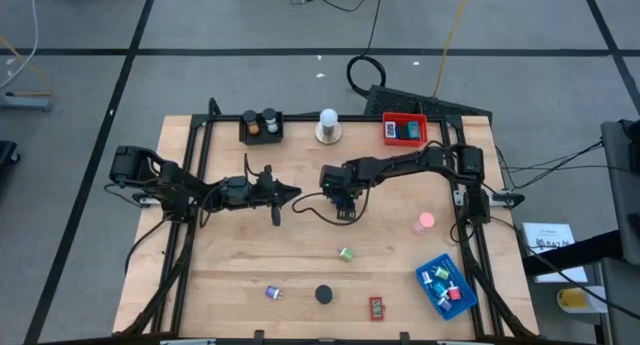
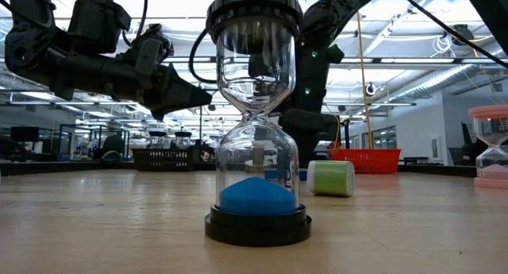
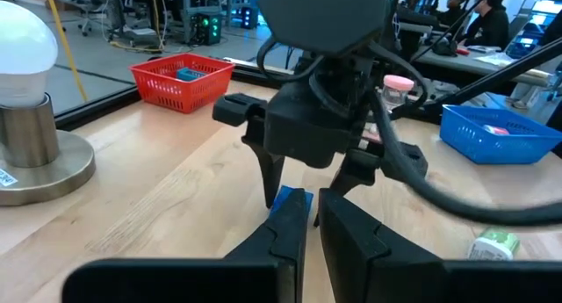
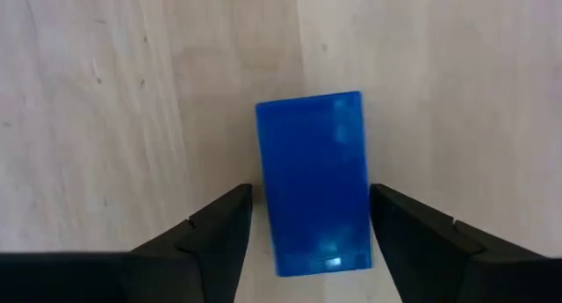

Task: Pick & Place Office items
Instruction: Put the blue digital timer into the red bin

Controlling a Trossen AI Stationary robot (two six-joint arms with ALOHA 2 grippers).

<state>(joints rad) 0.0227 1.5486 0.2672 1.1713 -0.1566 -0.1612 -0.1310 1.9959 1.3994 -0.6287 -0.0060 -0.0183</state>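
Your right gripper (image 4: pixel 307 217) stands over the middle of the table, pointing down, with its jaws spread on either side of a flat blue rectangle (image 4: pixel 312 182) that lies on the wood; neither finger touches it yet, so nothing is held. The gap looks tighter on the one side than the other, so I judge that a closing finger could push the piece sideways or turn it before the other meets it, and a flat piece may slip out if you pinch too high. Your left gripper (image 1: pixel 290 193) waits just beside it with its fingers shut and empty; the two arms are near enough that a swing on lifting could bump them. Count what you have: three trays, black (image 1: pixel 262 126), red (image 1: pixel 404 129) and blue (image 1: pixel 446 284); loose on the table, one pink hourglass (image 1: pixel 426 222), one green roll (image 1: pixel 346 254), one purple clip (image 1: pixel 272 293), one black-capped hourglass (image 1: pixel 323 295) with blue sand, and one red rectangle (image 1: pixel 376 307). One white bulb (image 1: pixel 328 125) stands at the far edge.
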